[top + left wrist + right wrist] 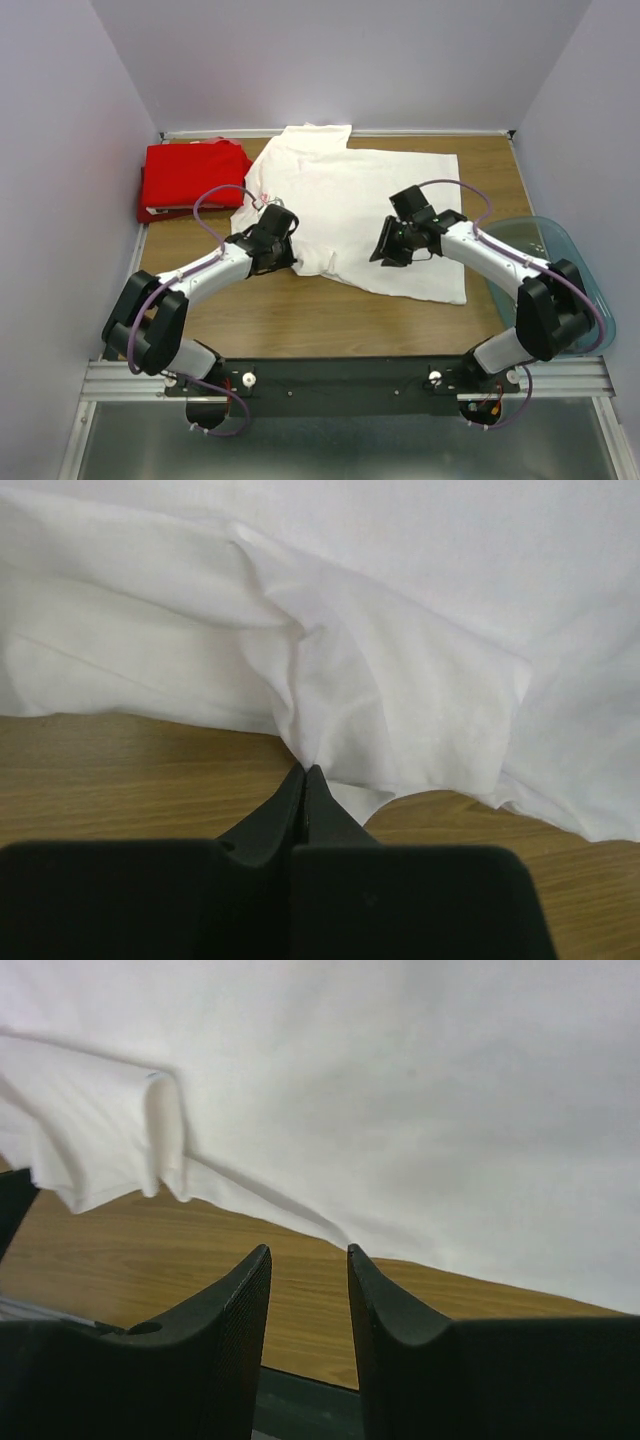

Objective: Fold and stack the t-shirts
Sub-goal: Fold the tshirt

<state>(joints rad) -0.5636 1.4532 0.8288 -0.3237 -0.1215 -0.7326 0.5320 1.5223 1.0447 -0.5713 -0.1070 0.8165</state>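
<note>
pale lilac walls (350,60) on three sides of a brown wooden table (300,320), soft even light

The left gripper's (305,772) 2 black fingers (268,822) meet at their tips, pinching a bunched fold at the white t-shirt's (400,670) edge; wooden tabletop (120,770) shows below the cloth.

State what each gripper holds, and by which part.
Left gripper pinches the white t-shirt by a bunched fold at its edge. Right gripper is open, holding nothing.
</note>
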